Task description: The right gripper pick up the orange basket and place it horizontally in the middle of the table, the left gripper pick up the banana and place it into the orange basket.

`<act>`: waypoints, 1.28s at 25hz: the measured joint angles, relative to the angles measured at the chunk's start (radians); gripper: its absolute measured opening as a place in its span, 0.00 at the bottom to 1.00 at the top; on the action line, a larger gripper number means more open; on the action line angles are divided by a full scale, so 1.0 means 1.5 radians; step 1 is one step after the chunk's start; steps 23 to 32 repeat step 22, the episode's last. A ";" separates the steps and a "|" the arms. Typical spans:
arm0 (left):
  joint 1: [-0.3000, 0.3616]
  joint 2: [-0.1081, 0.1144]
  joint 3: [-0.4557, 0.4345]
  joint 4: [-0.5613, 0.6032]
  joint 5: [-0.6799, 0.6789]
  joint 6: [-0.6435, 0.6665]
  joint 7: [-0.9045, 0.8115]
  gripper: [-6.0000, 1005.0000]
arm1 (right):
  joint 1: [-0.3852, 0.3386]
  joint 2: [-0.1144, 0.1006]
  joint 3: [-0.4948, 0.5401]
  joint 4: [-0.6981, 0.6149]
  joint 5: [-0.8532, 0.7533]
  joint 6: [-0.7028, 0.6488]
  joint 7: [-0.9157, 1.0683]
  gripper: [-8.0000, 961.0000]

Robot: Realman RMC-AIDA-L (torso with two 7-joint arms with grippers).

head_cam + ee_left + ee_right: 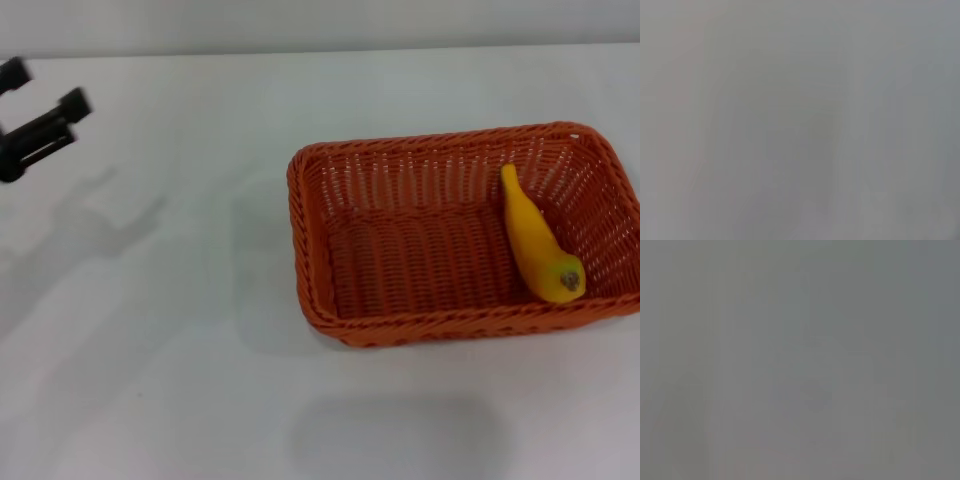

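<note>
The orange basket (308, 240) lies lengthwise across the right half of the white table (150, 360) in the head view. The yellow banana (535, 245) rests inside it against the right wall, brown tip toward the front. My left gripper (45, 87) hovers at the far left edge, well away from the basket, open with nothing between its fingers. The right gripper is out of view. Both wrist views show only a plain grey surface.
Soft shadows fall on the table left of the basket and in front of it. The table's far edge runs along the top of the head view.
</note>
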 joint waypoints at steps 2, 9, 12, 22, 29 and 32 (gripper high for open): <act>0.001 0.000 -0.043 0.080 -0.036 -0.026 0.074 0.89 | -0.002 0.000 0.000 0.014 0.010 -0.008 -0.016 0.91; 0.007 0.000 -0.124 0.263 -0.152 -0.090 0.265 0.89 | 0.000 -0.001 0.000 0.030 0.012 -0.051 -0.021 0.91; 0.016 -0.001 -0.133 0.295 -0.199 -0.095 0.310 0.89 | 0.002 -0.001 0.000 0.030 0.022 -0.080 -0.020 0.91; 0.030 -0.001 -0.135 0.379 -0.340 -0.121 0.384 0.89 | -0.004 0.001 0.001 0.090 0.162 -0.090 -0.105 0.91; 0.030 -0.001 -0.135 0.379 -0.340 -0.121 0.384 0.89 | -0.004 0.001 0.001 0.090 0.162 -0.090 -0.105 0.91; 0.030 -0.001 -0.135 0.379 -0.340 -0.121 0.384 0.89 | -0.004 0.001 0.001 0.090 0.162 -0.090 -0.105 0.91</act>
